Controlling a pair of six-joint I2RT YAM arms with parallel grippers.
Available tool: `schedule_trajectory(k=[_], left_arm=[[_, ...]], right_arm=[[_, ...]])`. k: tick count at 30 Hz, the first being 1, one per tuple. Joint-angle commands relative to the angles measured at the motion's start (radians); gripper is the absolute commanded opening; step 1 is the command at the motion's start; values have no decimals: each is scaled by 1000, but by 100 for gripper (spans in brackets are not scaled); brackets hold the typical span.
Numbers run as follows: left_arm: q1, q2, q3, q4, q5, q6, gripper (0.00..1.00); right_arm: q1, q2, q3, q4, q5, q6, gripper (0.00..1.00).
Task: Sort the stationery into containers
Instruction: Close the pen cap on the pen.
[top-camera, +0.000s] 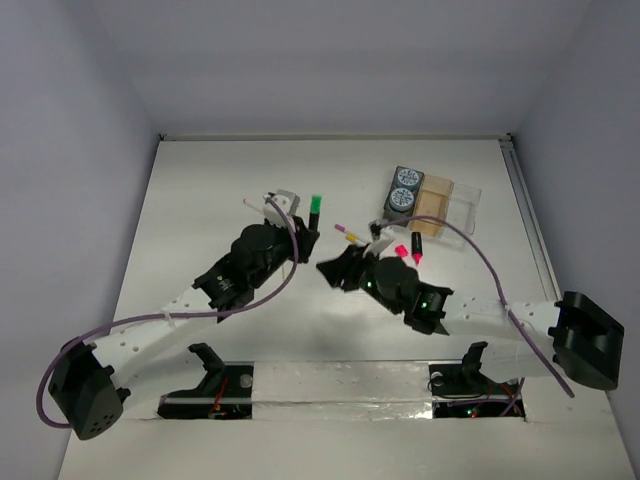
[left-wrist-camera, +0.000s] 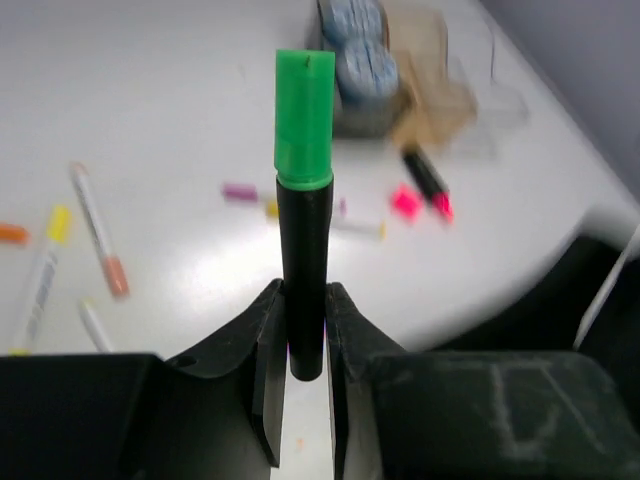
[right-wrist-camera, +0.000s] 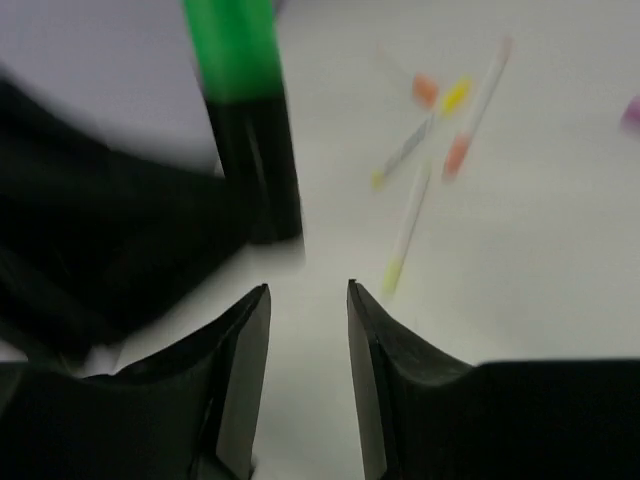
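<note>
"Green cap on a black barrel: is that the marker (left-wrist-camera: 304, 230) in your left pincer (left-wrist-camera: 305, 300)?"
"Yes. My left pincer is clenched on the lower barrel. The marker stands upright between the fingers, cap end up, off the table."
"How will it handle?"
"Light and stiff, I judge, but the barrel looks smooth, so it could slide or swing. Mid-barrel is the best hold, below the cap, which might pull off."
"And your right pincer (right-wrist-camera: 308, 300)?"
"Released, with nothing between its jaws. The marker is just ahead of it, to its left."
"Where does it go?"
"The clear tray (top-camera: 465, 200) lies well beyond my left pincer, to its right, with 2 round canisters (top-camera: 403, 188) in a separate dark box. Thin white pens (left-wrist-camera: 95, 225) lie scattered ahead-left."
</note>
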Motion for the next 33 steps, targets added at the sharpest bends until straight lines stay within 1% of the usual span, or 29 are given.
schedule_trajectory(k=[1, 2, 4, 8, 10, 13, 14, 16, 17, 18, 19, 20, 21, 22, 23, 25, 26, 27, 28, 29, 33], left_arm=[[44, -82, 28, 574, -146, -64, 0], [44, -90, 15, 571, -140, -69, 0], [44, -107, -18, 560, -138, -78, 0], [44, -128, -67, 547, -127, -93, 0], [44, -145, -93, 546, -120, -102, 0], [44, -162, -118, 543, -83, -113, 0], [44, -171, -123, 543, -46, -118, 0], [44, -179, -132, 537, -2, -124, 0], [44, -187, -136, 537, 50, -135, 0], [44, -190, -143, 533, 77, -138, 0], [44, -203, -149, 530, 141, -142, 0], [44, -213, -155, 528, 164, -150, 0], [44, -223, -175, 537, 193, -167, 0], [44, -243, -187, 545, 250, -178, 0], [44, -251, -201, 554, 278, -190, 0], [44, -268, -239, 583, 330, -225, 0], [44, -276, -256, 605, 397, -239, 0], [44, -276, -282, 644, 429, -251, 0], [44, -270, -296, 667, 457, -285, 0], [44, -266, -310, 698, 516, -300, 0], [44, -230, -373, 883, 623, -385, 0]], right_arm=[[112, -10, -49, -369, -206, 17, 45], [112, -34, -43, -379, -188, 16, 49], [112, -60, -28, -408, -174, 13, 54], [112, -138, -26, -452, -136, 11, 60], [112, -180, -25, -486, -116, 5, 62], [112, -226, -13, -520, -84, -61, 66], [112, -238, 0, -552, -81, -125, 69], [97, -289, 16, -573, -85, -196, 71], [88, -310, 38, -576, -94, -281, 73], [65, -335, 47, -578, -123, -326, 74], [51, -387, 55, -570, -148, -370, 76], [34, -417, 56, -554, -183, -462, 78], [13, -445, 58, -534, -276, -493, 80], [-41, -471, 64, -534, -333, -512, 83], [-69, -508, 75, -534, -460, -544, 84], [-130, -527, 107, -495, -554, -569, 88], [-146, -528, 119, -485, -586, -585, 91], [-159, -518, 131, -471, -649, -595, 92], [-184, -507, 159, -460, -680, -604, 94], [-196, -493, 173, -448, -705, -607, 95], [-250, -407, 239, -370, -841, -595, 97]])
